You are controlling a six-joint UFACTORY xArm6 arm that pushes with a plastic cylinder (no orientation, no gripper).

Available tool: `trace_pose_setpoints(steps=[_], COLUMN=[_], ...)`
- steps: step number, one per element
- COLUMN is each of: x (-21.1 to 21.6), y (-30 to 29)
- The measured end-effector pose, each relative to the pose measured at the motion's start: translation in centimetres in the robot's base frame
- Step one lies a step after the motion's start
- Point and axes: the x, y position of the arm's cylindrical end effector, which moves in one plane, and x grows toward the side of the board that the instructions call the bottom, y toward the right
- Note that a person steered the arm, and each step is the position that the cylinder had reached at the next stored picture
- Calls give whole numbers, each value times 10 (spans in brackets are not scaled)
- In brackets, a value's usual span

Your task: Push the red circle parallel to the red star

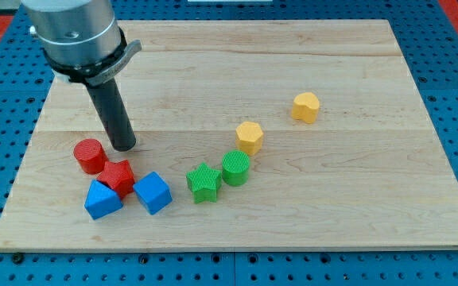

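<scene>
The red circle (90, 155) stands on the wooden board at the view's left. The red star (118, 176) lies just below and to the right of it, touching or nearly touching it. My tip (123, 147) rests on the board just right of the red circle and just above the red star, a small gap from each. The dark rod rises from it to the arm's grey head at the view's top left.
Two blue blocks (102, 199) (152, 192) flank the red star from below. A green star (203, 182) and a green circle (235, 168) sit mid-board. Two yellow blocks (250, 137) (306, 106) lie further right. The board's left edge (24, 159) is near.
</scene>
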Motion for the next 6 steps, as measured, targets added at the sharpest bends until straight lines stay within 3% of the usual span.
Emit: trace_pose_setpoints(steps=[2, 3, 4, 6], x=[33, 18, -39, -39], y=[-54, -23, 84, 279])
